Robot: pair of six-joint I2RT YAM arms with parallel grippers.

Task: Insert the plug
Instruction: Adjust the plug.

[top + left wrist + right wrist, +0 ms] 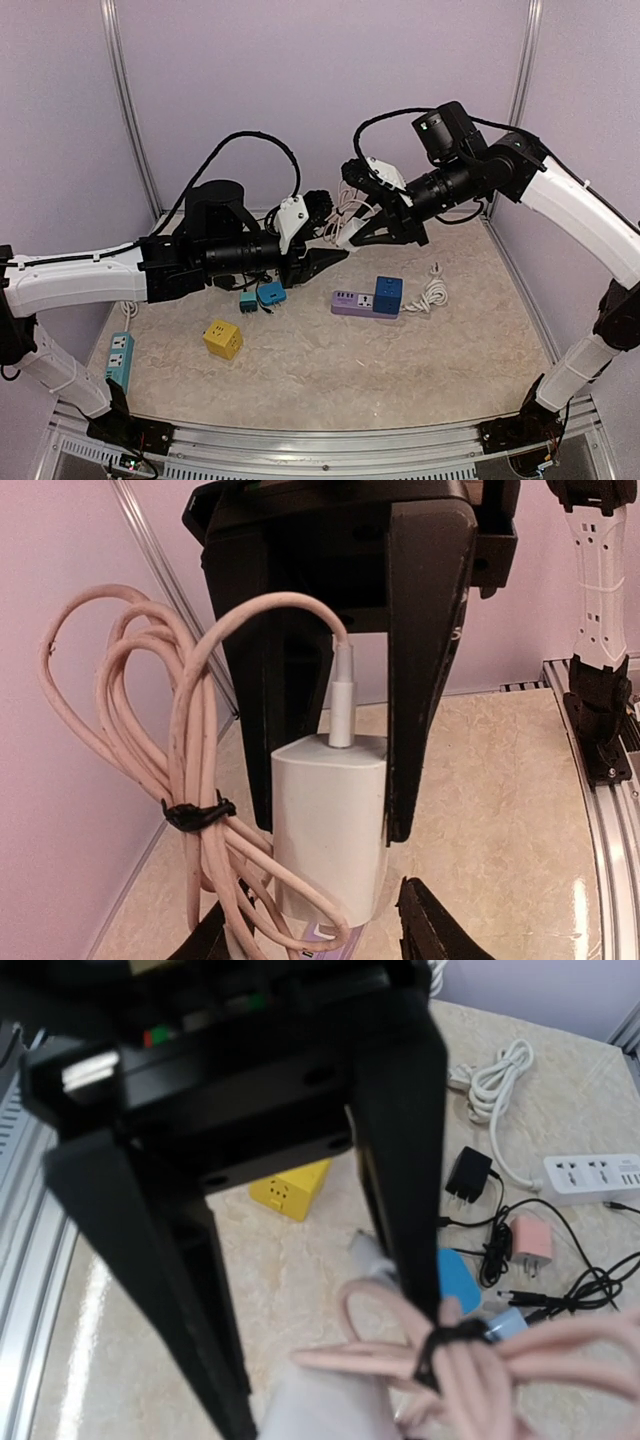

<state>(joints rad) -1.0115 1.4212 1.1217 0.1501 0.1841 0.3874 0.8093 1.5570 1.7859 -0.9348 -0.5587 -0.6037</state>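
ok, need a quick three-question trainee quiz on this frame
1. Multiple choice: which pincer clamps the white charger? A) left B) right C) neither
2. True or false: its pink cable hangs as one loose, untied strand.
3. Fill in: the cube lying alone on the table, left of the purple power strip, is ____.

Key:
1. B. The right pincer grips it. The left pincer is open around its lower end.
2. False. A black tie bundles the loops.
3. Yellow.
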